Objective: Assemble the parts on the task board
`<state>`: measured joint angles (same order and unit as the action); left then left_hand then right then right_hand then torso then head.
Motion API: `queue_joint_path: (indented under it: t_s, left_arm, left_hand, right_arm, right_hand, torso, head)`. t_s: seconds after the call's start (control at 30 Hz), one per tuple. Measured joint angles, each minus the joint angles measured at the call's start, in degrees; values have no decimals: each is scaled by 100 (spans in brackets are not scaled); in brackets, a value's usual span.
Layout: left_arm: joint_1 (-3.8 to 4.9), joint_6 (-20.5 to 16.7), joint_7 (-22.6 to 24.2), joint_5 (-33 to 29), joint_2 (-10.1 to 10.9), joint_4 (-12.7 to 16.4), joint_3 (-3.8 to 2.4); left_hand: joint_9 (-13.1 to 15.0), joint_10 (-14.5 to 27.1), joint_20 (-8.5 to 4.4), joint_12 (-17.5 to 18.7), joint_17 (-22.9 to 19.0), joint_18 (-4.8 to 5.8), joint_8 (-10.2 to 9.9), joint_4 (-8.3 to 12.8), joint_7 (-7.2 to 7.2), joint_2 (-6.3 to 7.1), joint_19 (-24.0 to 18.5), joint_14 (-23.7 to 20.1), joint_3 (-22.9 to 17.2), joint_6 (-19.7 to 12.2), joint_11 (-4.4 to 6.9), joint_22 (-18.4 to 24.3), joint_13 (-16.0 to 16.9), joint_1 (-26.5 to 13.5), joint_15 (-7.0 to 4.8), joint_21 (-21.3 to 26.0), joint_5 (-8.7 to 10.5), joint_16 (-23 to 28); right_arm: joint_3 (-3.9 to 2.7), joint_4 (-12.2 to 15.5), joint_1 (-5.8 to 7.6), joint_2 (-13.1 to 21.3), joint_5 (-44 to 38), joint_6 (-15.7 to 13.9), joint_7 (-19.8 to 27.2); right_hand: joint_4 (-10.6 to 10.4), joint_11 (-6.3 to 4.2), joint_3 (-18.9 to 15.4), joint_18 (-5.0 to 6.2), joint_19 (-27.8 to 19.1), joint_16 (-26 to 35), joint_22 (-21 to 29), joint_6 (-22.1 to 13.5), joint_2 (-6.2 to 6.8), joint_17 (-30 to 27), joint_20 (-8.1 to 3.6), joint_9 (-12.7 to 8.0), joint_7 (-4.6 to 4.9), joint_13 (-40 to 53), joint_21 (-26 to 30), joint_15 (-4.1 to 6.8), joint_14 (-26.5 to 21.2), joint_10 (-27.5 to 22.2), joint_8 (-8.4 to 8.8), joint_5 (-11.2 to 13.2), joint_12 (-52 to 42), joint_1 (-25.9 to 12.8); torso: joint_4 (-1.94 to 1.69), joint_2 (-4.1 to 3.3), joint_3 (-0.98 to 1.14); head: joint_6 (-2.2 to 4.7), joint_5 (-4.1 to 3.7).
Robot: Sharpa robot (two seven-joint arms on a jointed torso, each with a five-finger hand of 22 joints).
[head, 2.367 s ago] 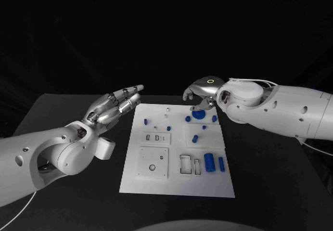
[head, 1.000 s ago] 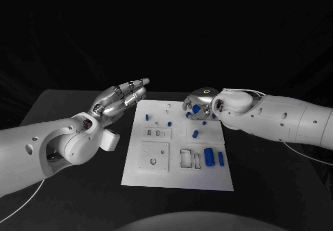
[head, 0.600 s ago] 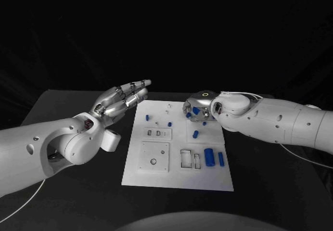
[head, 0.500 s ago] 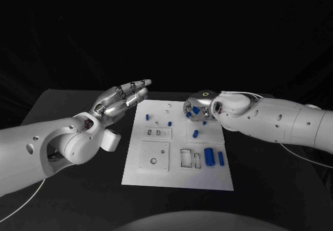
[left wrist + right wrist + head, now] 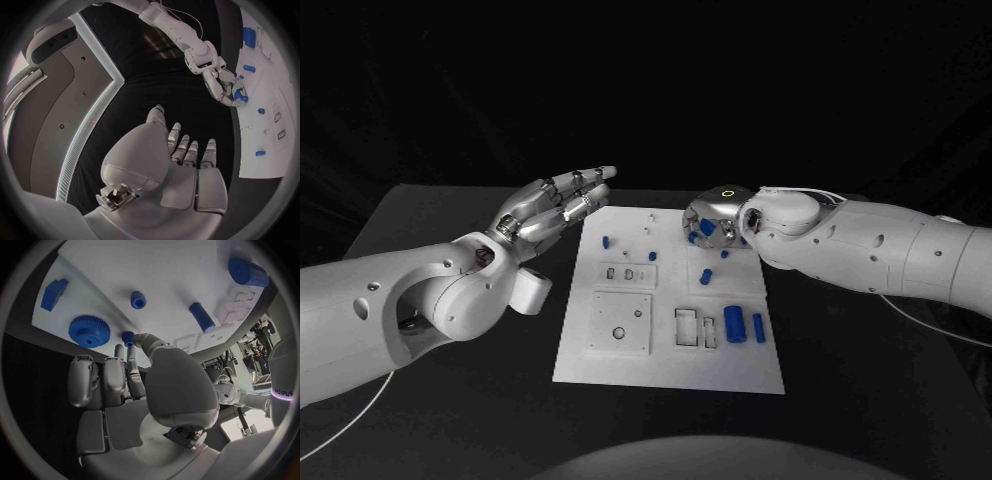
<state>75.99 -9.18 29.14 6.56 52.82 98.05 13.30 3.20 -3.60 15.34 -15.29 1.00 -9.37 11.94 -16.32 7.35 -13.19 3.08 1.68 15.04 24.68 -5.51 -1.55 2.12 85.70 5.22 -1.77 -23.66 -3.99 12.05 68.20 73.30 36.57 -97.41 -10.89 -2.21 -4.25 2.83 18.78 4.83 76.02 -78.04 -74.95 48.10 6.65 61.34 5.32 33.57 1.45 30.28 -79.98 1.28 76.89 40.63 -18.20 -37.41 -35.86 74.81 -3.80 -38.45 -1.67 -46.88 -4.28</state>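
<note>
**Holding a small gear at the far corner, right robot hand barely moving**

Over the last second I see almost no travel in the right robot hand (image 5: 711, 222). It stays over the 1 o'clock corner of the task board (image 5: 668, 370), and the wrist only rolls a touch. In the right wrist view the thumb and a finger are closed on a small blue gear (image 5: 127, 336), with the other fingers hanging loosely beside it. The larger blue gear (image 5: 89, 331) lies flat on the board just beside those fingertips and is not held.

I read this as the pick being done and the carry not yet begun. The gear still needs its seat, and I cannot tell from here which hole it belongs to.

The left robot hand (image 5: 548, 212) keeps its place off the board's 10 o'clock side above the bench (image 5: 430, 250), fingers stretched out and holding nothing. The large blue cylinder (image 5: 734, 323) rests untouched near the board's 5 o'clock area.
</note>
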Motion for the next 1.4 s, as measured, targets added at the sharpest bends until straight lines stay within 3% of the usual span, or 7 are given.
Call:
queue_joint_path:
  t_s: [0.27, 0.53, 0.77, 0.97, 1.13, 1.23, 1.4]
  left_arm:
    - [0, 6, -39, 0, 11, 6, 0]
    - [0, 15, -80, 0, 16, 13, 0]
    - [-1, 23, -107, 0, 23, 14, 0]
    - [-10, 33, -121, 0, 8, -9, 0]
    - [-22, 47, -133, 0, 0, -29, 0]
    - [-24, 56, -141, 0, -1, -36, 0]
    - [-25, 65, -154, 0, -1, -42, 0]
  left_hand:
    - [0, 0, 21, 0, 0, 0, 13, 7, 0, -23, -21, 0, -7, 0, 0, 0, 6, 23, 0, 0, -30, 0]
    - [0, -21, 21, -25, 0, 0, 27, -2, 0, -38, -21, 0, -30, 0, -20, 0, 5, 83, 0, 0, -82, 0]
    - [-1, -21, 21, -49, -1, -1, 48, 14, 0, -16, -21, 0, -46, 0, -20, 0, 5, 105, 0, 0, -84, 0]
    - [-1, -21, 21, -51, -1, 0, 48, 14, 0, -15, -21, 0, -45, 0, -20, 0, 5, 105, 0, 0, -108, 0]
    - [-1, -20, 21, -51, -1, -1, 48, 14, 21, 8, -21, 0, -45, 21, -20, 0, 4, 128, 0, 0, -108, 0]
    - [0, -20, 21, -51, -1, -1, 48, 14, 21, -16, -21, 0, -45, 20, -20, 0, 4, 152, 0, 0, -129, 0]
    - [0, -21, 21, -51, -1, 0, 82, 30, 21, -16, -21, 0, -61, 20, -20, 0, 4, 152, 0, 0, -129, -22]
  right_arm:
    - [-3, -65, -11, -25, 25, -25, 65]
    - [-11, -144, -31, -63, 71, -49, 125]
    - [-16, -171, -40, -68, 116, -46, 153]
    - [-16, -176, -45, -68, 141, -28, 161]
    - [-7, -186, -62, -64, 148, 30, 160]
    - [-1, -188, -75, -64, 149, 77, 156]
    - [-6, -197, -69, -70, 150, 122, 149]
  right_hand:
    - [159, -192, 142, 1, 2, 0, 0, 122, -83, -13, -125, 467, 122, 9, 26, 142, -24, 402, -244, 136, 28, 83]
    - [258, -198, 194, 1, -18, 44, 1, 152, -122, -104, -145, 669, 153, 8, 51, 161, -43, 584, -294, 207, 95, 122]
    - [323, -176, 259, 1, -18, 117, 1, -33, -122, -186, -145, 649, 142, -54, 67, 161, -44, 661, -49, 282, 333, 122]
    - [335, -76, 404, 1, -32, 150, 2, -134, -119, -236, -132, 458, 109, -157, 122, 107, -98, 635, 307, 368, 620, 119]
    - [322, 4, 496, 1, -63, 179, 2, -132, -27, -283, -101, 254, 107, -291, 160, 45, -116, 635, 572, 480, 908, 26]
    - [330, 4, 505, 1, -72, 189, 2, -75, -22, -317, -92, 185, 86, -316, 188, 34, -128, 635, 626, 512, 970, 21]
    - [353, -5, 528, 1, -92, 201, 3, 166, -22, -325, -71, 121, 205, -331, 211, 25, -136, 693, 637, 512, 1058, 21]
  torso:
    - [-2, 8, 0]
    - [-3, 14, 0]
    - [-3, 17, -3]
    - [-3, 21, -3]
    - [-4, 23, -5]
    - [-5, 25, -4]
    - [-5, 31, -4]
  head:
    - [-23, -4]
    - [-34, 5]
    - [-44, 13]
    - [-55, 6]
    - [-68, -8]
    - [-70, 5]
    - [-65, 10]
